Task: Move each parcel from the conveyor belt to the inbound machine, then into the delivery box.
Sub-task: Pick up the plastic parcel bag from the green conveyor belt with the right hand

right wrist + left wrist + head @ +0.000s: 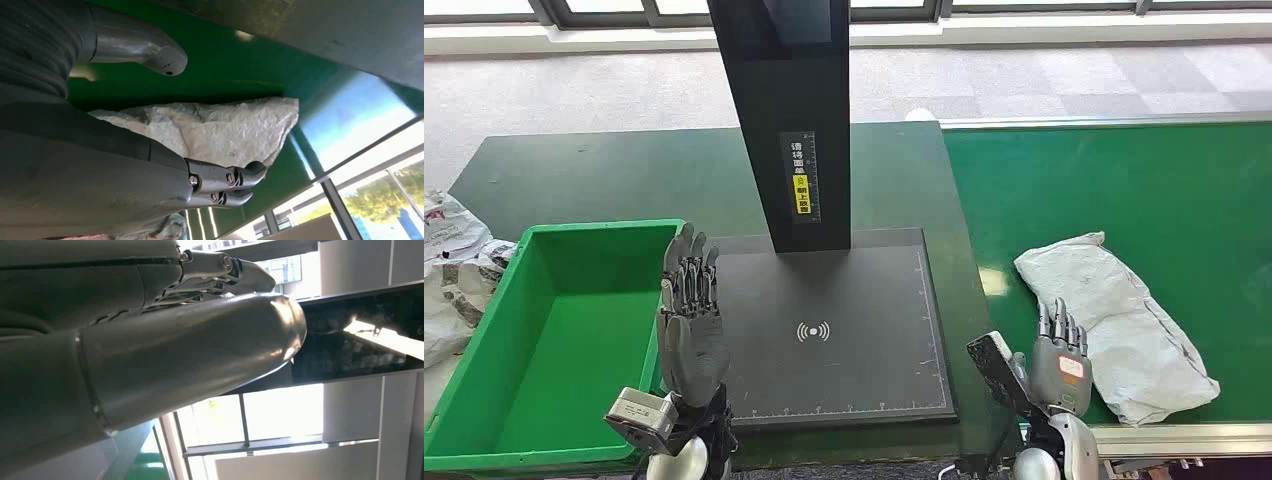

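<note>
Looking from the head view: one white parcel (1114,320) lies flat on the green conveyor belt (1144,180), not yet lifted. The inbound machine's scan plate (834,330) is bare, and the green delivery box (554,340) beside it holds nothing I can see. Judged from this, the parcel has every stage ahead: pick-up, scan, drop. The right hand (1061,362) stands upright just beside the parcel's near edge, fingers extended and close together, holding nothing; touching or apart, I cannot tell. The left hand (691,320) is raised over the seam between box and plate, fingers straight and slightly fanned, empty. The machine's black post (784,120) rises from the back of the plate; a carry from belt to plate should pass in front of it. Crumpled white bags (449,270) sit outside the box, at the table's far left edge.

Left wrist view: the grey thumb (200,350) takes up most of the picture, with the darker fingers (225,270) extended beyond it; nothing held. Window frames beyond.

Right wrist view: the parcel (220,130) lies wrinkled on the belt (240,70), between thumb (145,47) and fingers (225,185), which curl slightly at the tips and are not closed on it.
</note>
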